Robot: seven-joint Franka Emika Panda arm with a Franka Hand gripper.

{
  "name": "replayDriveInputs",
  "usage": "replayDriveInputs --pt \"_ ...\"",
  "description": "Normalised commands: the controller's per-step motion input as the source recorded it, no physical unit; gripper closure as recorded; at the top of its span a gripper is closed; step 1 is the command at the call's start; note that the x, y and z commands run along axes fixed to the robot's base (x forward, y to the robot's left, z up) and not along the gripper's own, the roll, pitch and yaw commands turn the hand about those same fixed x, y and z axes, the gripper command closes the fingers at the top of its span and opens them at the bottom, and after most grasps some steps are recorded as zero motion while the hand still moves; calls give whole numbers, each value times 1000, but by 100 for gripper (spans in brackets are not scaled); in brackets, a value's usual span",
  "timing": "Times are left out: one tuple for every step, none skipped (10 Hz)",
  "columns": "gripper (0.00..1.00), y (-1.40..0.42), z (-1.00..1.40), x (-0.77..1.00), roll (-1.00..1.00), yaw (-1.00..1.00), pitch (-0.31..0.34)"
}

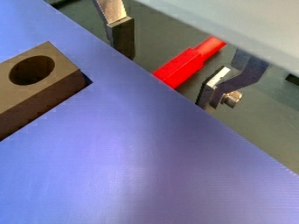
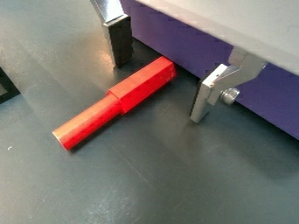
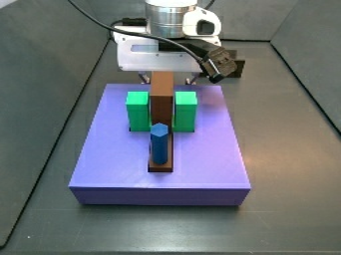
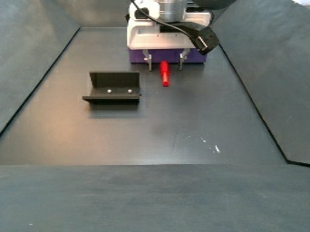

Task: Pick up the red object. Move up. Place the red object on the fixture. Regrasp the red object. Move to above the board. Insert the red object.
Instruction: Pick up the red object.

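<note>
Wrist views both show the red object (image 2: 117, 103) lying flat on the dark floor (image 2: 70, 184), one end close against the edge of the board (image 2: 222, 66); whether it touches the slab cannot be told. The gripper (image 2: 160, 77) hangs low over that end with its jaws wide apart, one finger (image 2: 115, 42) on each side of the peg and neither pad touching it, so it holds nothing. In a side view the peg (image 4: 165, 74) shows as a short red bar on the floor just in front of the gripper (image 4: 166, 61), while the fixture (image 4: 111, 88) stands apart from it with nothing on it. From behind the board (image 3: 160, 139) the peg is wholly hidden by the slab and the arm, but the fingers can be seen. On the board stand two green blocks (image 3: 138, 110), a brown bar (image 3: 162, 95) between them, and a blue peg (image 3: 159, 142) upright in its dark base.
</note>
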Motion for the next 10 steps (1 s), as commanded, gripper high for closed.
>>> replayDriveInputs --pt "0 0 -109 0 0 0 0" --pt "0 0 -137 0 0 0 0" --pt "0 0 -83 0 -20 0 0" --pt "0 0 0 0 0 0 0" --pt "100 0 0 0 0 0 0" --pt "100 0 0 0 0 0 0" --pt "100 0 0 0 0 0 0" --pt "100 0 0 0 0 0 0" --pt "100 0 0 0 0 0 0" --pt "100 0 0 0 0 0 0"
